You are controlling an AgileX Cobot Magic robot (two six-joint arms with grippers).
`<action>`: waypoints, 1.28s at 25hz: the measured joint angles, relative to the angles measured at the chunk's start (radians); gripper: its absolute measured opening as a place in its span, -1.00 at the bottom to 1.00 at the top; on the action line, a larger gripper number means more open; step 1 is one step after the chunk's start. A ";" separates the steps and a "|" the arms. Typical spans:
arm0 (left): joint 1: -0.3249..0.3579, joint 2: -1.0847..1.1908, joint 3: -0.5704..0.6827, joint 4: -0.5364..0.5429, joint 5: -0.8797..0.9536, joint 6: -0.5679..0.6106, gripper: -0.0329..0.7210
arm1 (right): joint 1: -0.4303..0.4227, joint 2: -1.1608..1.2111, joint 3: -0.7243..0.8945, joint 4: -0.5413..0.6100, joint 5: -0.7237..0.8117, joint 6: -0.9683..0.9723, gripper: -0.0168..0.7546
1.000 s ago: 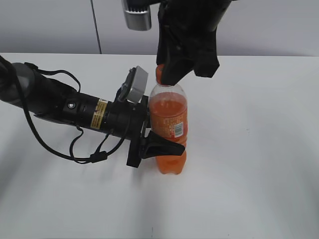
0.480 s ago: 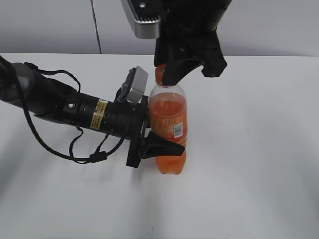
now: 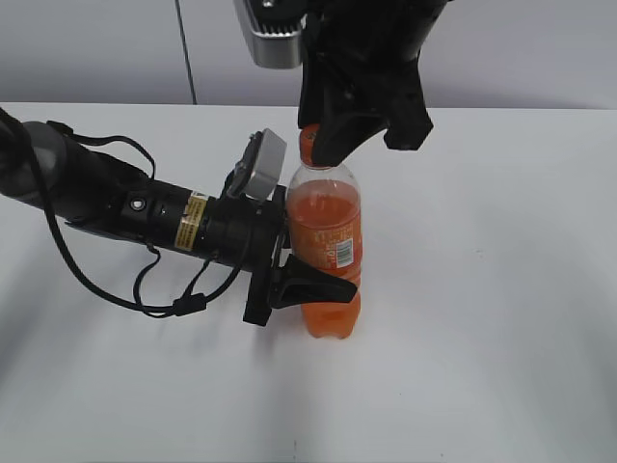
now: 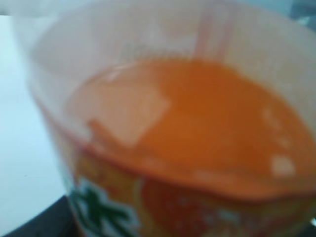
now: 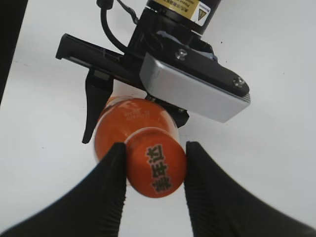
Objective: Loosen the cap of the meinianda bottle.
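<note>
The meinianda bottle (image 3: 326, 227) stands upright on the white table, clear with orange drink and an orange label. My left gripper (image 3: 313, 286) reaches in sideways from the left and is shut on the bottle's lower body; in the left wrist view the bottle (image 4: 187, 128) fills the frame, blurred. My right gripper (image 3: 333, 145) comes down from above and is shut on the orange cap (image 3: 308, 145). In the right wrist view its two black fingers (image 5: 155, 173) press either side of the cap (image 5: 156, 168), which has dark print on top. The bottle shoulder (image 5: 123, 121) shows below it.
The white table (image 3: 482, 289) runs in all directions around the bottle. The left arm (image 3: 125, 203) with its looped cables lies low across the table's left half. A grey wall stands behind the table's far edge.
The right gripper has turned a little about the cap, its wrist housing swinging round above. The bottle and the left arm have stayed in place.
</note>
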 joint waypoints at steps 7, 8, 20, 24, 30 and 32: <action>0.000 0.000 0.000 0.000 0.000 -0.001 0.18 | 0.000 0.000 0.000 0.002 0.000 0.025 -0.21; 0.000 0.000 0.000 0.000 0.000 -0.001 0.18 | 0.000 0.000 0.000 0.002 0.000 0.030 -0.20; -0.001 0.000 0.000 0.002 -0.003 -0.017 0.18 | 0.001 0.009 0.000 0.058 -0.009 0.043 -0.06; -0.001 0.000 0.000 0.001 -0.002 -0.023 0.18 | 0.001 0.009 0.000 0.067 -0.009 0.045 0.03; -0.001 0.000 0.000 0.000 -0.002 -0.024 0.18 | 0.001 0.009 -0.009 0.070 -0.009 0.106 0.13; -0.001 0.000 0.000 0.000 -0.002 -0.024 0.18 | 0.001 0.009 -0.029 0.071 -0.009 0.152 0.13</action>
